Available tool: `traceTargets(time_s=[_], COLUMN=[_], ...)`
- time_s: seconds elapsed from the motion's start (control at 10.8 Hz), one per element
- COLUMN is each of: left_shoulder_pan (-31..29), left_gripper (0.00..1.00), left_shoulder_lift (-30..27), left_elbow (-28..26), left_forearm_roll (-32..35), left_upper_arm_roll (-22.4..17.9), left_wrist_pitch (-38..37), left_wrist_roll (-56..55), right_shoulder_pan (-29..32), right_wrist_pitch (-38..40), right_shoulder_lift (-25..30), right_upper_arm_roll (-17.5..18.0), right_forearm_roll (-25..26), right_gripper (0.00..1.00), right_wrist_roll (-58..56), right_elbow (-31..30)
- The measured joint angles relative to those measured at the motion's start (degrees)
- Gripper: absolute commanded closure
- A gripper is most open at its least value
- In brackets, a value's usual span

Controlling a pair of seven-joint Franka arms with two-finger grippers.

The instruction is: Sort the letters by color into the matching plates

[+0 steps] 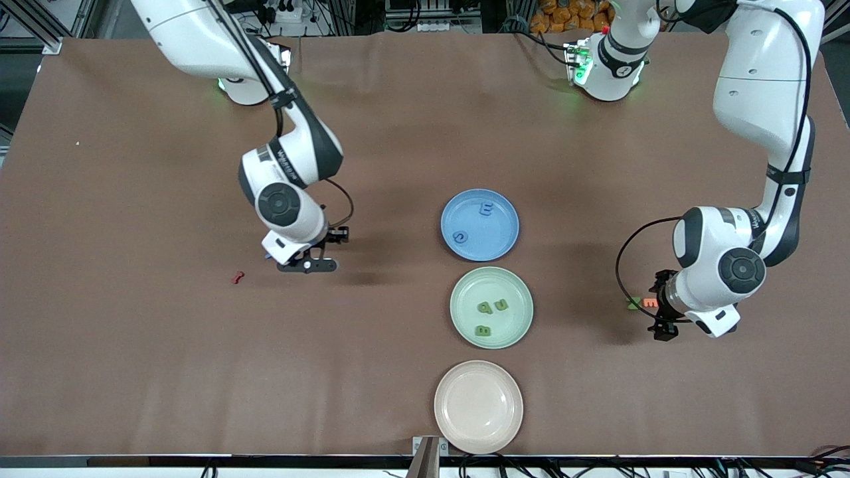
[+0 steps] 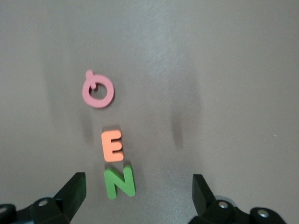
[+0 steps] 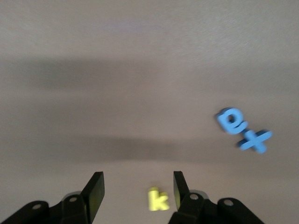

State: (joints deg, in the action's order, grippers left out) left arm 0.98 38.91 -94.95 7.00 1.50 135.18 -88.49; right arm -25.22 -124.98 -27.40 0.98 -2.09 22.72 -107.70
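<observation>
You hovered the wide left tool (image 2: 138,198) near the green N (image 2: 119,182), clear of the orange E (image 2: 112,145); the right tool (image 3: 138,189) stood part-open, empty.

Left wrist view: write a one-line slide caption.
Open left gripper hovers over a green N, with an orange E and pink Q lined up beside it.

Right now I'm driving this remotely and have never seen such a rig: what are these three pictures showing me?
Two white robot arms work at a brown table. One picture looks down from across the table; the other two come from cameras on each wrist.

In line lie a blue plate with two blue letters, a green plate with three green letters, and a beige-pink plate.

The left gripper, open, hangs over a green N, orange E and pink letter. The right gripper, open, hangs over a yellow k, near two blue letters. Neither holds anything.
</observation>
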Motion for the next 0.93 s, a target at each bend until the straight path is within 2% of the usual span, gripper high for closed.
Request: traceTargets(time_s=[0.19, 0.37, 0.46, 0.74, 0.83, 0.93], left_shoulder_pan=[0.6, 0.5, 0.4, 0.3, 0.3, 0.3], left_gripper=[0.0, 0.0, 0.0, 0.0, 0.73, 1.0], left_shoulder_lift=[0.5, 0.9, 1.1, 1.5, 1.4, 1.4], left_elbow=[-0.9, -2.6, -4.2, -6.7, -6.7, -6.7], left_forearm_roll=[0.0, 0.0, 0.0, 0.0, 0.0, 0.0], left_upper_arm_roll=[0.1, 0.1, 0.0, 0.0, 0.0, 0.0], left_wrist_pitch=[0.9, 3.1, 6.1, 10.3, 10.4, 10.4], left_wrist_roll=[-3.9, -4.2, -4.2, -4.2, -4.2, -4.2], right_shoulder_pan=[3.5, 5.3, 5.9, 9.4, 10.3, 10.7], right_wrist_pitch=[0.0, -0.2, -1.0, -12.4, -15.5, -17.2], right_shoulder_lift=[0.6, 0.9, 1.0, 1.0, 1.0, 1.0], right_upper_arm_roll=[0.0, 0.0, 0.0, 0.0, 0.0, 0.0], right_forearm_roll=[2.0, 8.1, 9.1, 9.5, 9.6, 9.8], right_gripper=[0.33, 0.34, 0.34, 0.35, 0.35, 0.36], right_wrist_roll=[-10.1, -16.9, -20.7, -30.6, -32.5, -33.3], right_elbow=[-1.6, -1.7, -1.9, -7.2, -9.5, -10.8])
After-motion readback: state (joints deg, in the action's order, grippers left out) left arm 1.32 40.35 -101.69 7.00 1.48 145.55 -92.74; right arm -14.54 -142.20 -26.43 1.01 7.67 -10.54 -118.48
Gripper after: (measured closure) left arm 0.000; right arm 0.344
